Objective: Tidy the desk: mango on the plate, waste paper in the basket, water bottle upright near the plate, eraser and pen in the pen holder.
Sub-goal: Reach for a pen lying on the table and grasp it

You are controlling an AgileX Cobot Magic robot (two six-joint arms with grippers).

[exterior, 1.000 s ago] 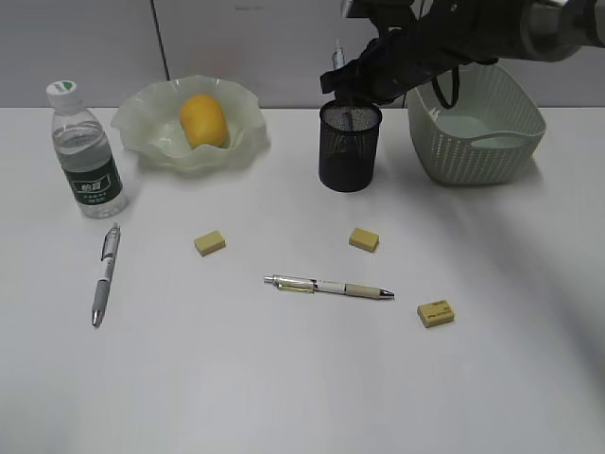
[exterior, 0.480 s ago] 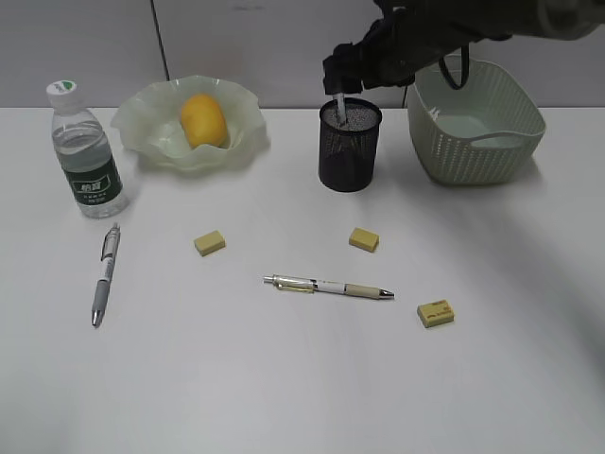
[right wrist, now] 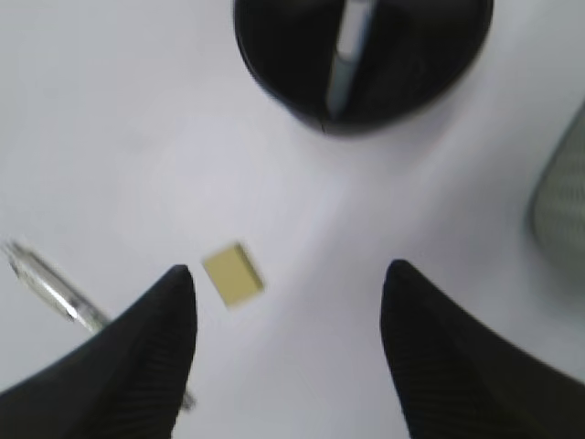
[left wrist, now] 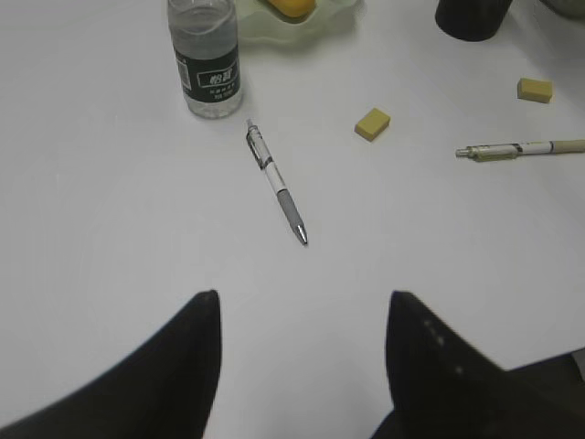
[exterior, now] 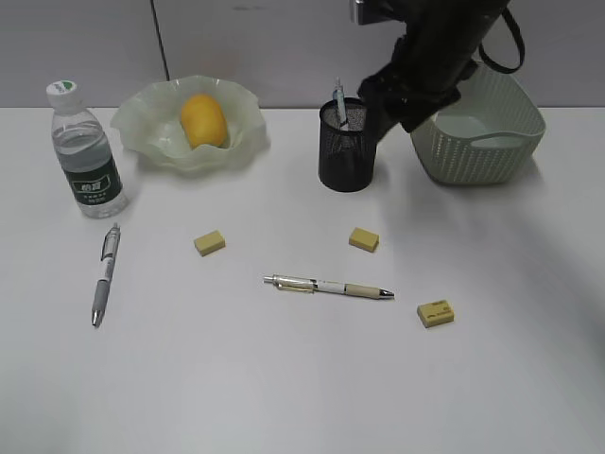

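Over the pen holder (exterior: 350, 145) at one o'clock, I see my right gripper (right wrist: 288, 352) fingers apart, empty; left gripper (left wrist: 302, 366) likewise spread.

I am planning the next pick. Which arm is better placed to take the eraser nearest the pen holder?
Probably the right. Its open, empty gripper hangs beside the pen holder, with that eraser just below its fingers. The left gripper looks towards the pen by the water bottle, farther away.

3 pens (exterior: 327, 286), 3 erasers (exterior: 210, 243), 1 mango (exterior: 203, 120)
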